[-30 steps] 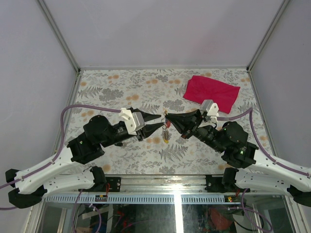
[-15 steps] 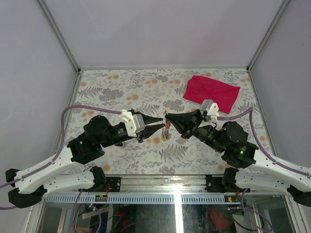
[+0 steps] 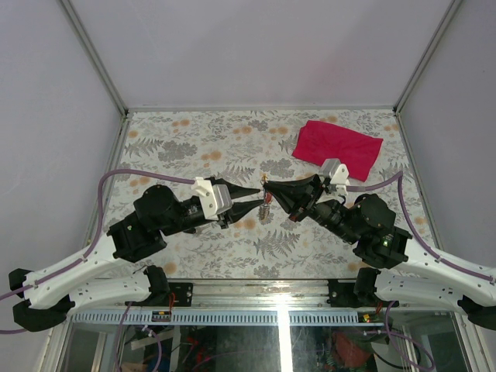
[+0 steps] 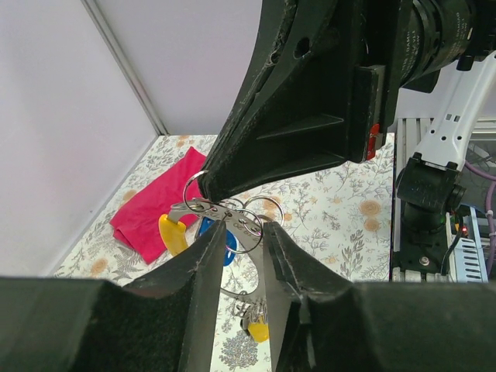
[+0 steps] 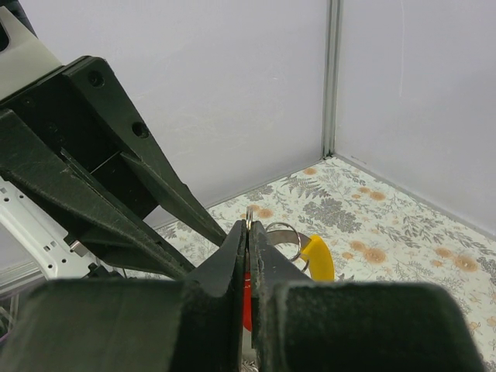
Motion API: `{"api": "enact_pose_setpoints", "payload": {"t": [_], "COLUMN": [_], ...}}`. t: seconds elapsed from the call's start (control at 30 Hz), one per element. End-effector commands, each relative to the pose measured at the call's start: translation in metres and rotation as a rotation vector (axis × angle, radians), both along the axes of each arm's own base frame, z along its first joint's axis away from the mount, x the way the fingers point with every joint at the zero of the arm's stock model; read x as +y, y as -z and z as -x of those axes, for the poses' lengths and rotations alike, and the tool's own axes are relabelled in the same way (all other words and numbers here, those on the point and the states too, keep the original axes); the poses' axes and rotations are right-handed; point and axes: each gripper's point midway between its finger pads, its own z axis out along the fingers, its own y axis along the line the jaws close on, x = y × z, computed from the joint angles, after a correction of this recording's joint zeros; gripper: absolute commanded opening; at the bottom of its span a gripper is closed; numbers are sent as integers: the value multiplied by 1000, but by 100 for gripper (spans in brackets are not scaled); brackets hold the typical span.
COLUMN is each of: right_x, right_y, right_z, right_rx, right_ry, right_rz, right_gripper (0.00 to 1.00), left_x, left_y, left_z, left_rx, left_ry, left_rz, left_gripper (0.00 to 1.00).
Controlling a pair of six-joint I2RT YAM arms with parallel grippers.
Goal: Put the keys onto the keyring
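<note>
The keyring [image 4: 246,218], thin silvery linked rings, hangs above the middle of the table, and my right gripper [image 5: 249,221] is shut on its top ring [image 5: 249,211]. A yellow tag [image 4: 172,234], a blue tag [image 4: 225,245] and a lower key with a yellow tag [image 4: 259,328] dangle from it. A red tag [image 5: 246,304] shows between the right fingers. My left gripper [image 4: 246,229] faces it from the left. Its jaws stand narrowly apart, with a ring lying across the tips. In the top view the bundle [image 3: 265,206] hangs between both grippers.
A red cloth [image 3: 338,145] lies at the back right of the floral table [image 3: 194,139]. White walls with metal corner posts enclose the table on three sides. The arm bases and cables sit along the near edge.
My left gripper has edged a little forward to the ring, and its jaws narrowed slightly. The right gripper has kept its grip and place.
</note>
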Motion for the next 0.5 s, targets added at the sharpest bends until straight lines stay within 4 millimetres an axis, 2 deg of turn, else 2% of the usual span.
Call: {"api": "enact_pose_setpoints", "payload": {"t": [0.0, 0.2, 0.47], "right_x": [-7, -7, -7], "right_y": [-37, -37, -36], "right_z": [5, 5, 6], "right_rx": [-33, -29, -27], "right_ry": [-4, -9, -12], "right_rz": [-116, -117, -117], "right_gripper": [0, 0, 0], "left_x": [1, -2, -5], "left_y": [-21, -18, -10], "left_z": [2, 2, 1], "left_rx": [-39, -35, -20], "left_ry": [6, 8, 14], "left_rz": [49, 40, 21], "left_gripper": [25, 23, 35]}}
